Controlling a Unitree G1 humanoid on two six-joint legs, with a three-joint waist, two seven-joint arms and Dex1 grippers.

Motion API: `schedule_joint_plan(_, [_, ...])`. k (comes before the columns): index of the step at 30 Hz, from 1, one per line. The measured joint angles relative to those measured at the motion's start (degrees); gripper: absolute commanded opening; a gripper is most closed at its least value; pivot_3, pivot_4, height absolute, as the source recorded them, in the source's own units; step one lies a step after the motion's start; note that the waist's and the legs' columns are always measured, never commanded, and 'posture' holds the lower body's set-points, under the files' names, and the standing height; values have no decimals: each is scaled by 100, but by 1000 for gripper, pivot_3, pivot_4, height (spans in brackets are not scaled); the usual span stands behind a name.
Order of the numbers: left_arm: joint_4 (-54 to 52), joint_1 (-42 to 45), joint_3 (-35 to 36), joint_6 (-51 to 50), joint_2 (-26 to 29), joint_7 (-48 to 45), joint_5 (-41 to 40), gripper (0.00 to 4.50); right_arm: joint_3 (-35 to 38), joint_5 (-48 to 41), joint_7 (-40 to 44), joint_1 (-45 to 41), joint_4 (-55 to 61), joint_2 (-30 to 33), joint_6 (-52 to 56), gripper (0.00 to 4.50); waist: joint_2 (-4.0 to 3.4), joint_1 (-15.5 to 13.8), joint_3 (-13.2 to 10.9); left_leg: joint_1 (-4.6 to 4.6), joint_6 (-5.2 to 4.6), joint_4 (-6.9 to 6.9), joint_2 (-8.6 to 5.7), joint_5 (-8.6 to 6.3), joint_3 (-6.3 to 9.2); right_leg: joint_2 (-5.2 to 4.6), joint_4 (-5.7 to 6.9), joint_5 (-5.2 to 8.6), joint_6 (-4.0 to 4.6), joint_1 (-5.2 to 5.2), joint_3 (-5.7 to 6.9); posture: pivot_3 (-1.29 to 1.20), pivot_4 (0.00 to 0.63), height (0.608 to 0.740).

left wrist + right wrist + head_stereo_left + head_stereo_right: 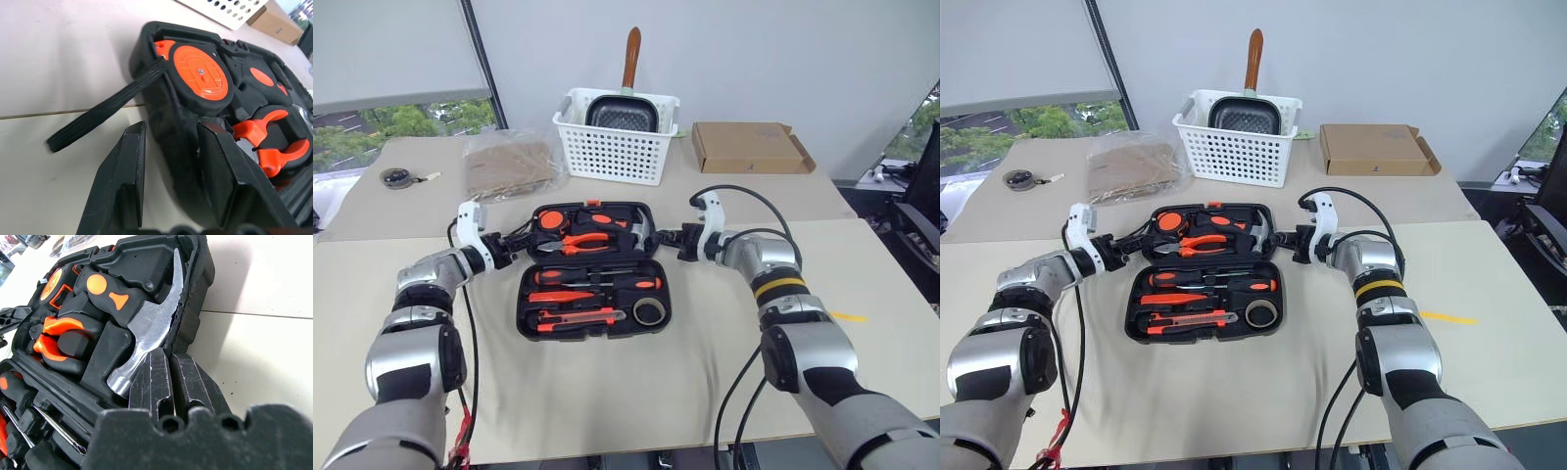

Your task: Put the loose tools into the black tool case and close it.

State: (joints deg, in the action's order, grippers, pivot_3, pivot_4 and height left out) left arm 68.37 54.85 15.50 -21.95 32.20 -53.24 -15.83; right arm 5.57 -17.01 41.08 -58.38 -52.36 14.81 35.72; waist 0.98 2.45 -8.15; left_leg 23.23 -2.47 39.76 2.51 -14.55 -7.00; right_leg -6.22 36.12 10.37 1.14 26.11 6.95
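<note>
You have the table (pixel 401 284) in front of you, and the black tool case (pixel 593 269) lies open at its centre, far half toward twelve o'clock and near half toward six. The loose tools appear already seated: the two screwdrivers (pixel 597 282) across the near half, the utility knife (pixel 578 316) below them at six o'clock, the tape ring (pixel 649 310) at the near half's four o'clock corner. So the packing looks finished, and closing is the step in hand.

Your left gripper (pixel 168 166) sits at the far half's nine o'clock edge, fingers (pixel 128 171) spread so they straddle the case wall beside the orange tape measure (pixel 201 78), not pinching it yet. Your right gripper (pixel 169 382) is at the three o'clock edge, fingers nearly shut, pinching the rim by the hammer head (pixel 146 333).

Next, I judge you need both grippers under or on that far half's rim, then swing it toward six o'clock evenly; watch the tape measure's black strap (pixel 102 110) hanging outside at nine o'clock, which could foul the seam.
</note>
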Motion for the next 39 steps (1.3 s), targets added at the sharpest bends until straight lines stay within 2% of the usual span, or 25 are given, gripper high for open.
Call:
schedule_joint_plan(1, [16, 32, 2, 11, -30, 40, 0, 1123, 0, -1, 2, 0, 2, -2, 0, 0, 0, 1, 0, 0, 0, 0, 0, 0, 0, 0, 0, 0, 0, 0, 0, 0, 150, 700])
schedule_joint_plan(4, [23, 91, 55, 44, -17, 141, -6, 20, 5, 1, 3, 1, 4, 1, -3, 0, 0, 0, 0, -1, 0, -1, 0, 0, 0, 0, 0, -1, 1, 0, 0, 0, 150, 700])
schedule_joint_plan(15, [-45, 0, 122, 90, 148, -318, -18, 20, 10, -2, 100, 91, 63, -54, -345, 0, 0, 11, 0, 1, 4, -2, 1, 2, -1, 1, -2, -1, 1, 2, 0, 0, 150, 700])
schedule_joint_plan(26, [-739, -330, 14, 1669, 22, -343, 68, 20, 103, 7, 393, 408, 314, -99, -1613, 0, 1, -9, -1, 11, 3, -3, 0, 2, -1, 1, -8, -13, 21, 7, 3, 0, 150, 700])
schedule_joint_plan(34, [-1959, -1265, -226, 3201, -17, -361, 286, 20, 72, 59, 972, 1113, 717, -82, -3041, 0, 1, -9, -1, 17, -4, -5, 0, -3, -10, 1, -29, -13, 22, 10, 1, 0, 150, 700])
schedule_joint_plan(39, [-2631, -1882, -464, 4074, -32, 567, 827, 20, -94, 615, 655, 1459, 618, -315, -4835, 0, 0, 4, -1, -5, -3, -6, 2, -3, -15, -2, -12, -13, 21, 4, -6, 0, 150, 700])
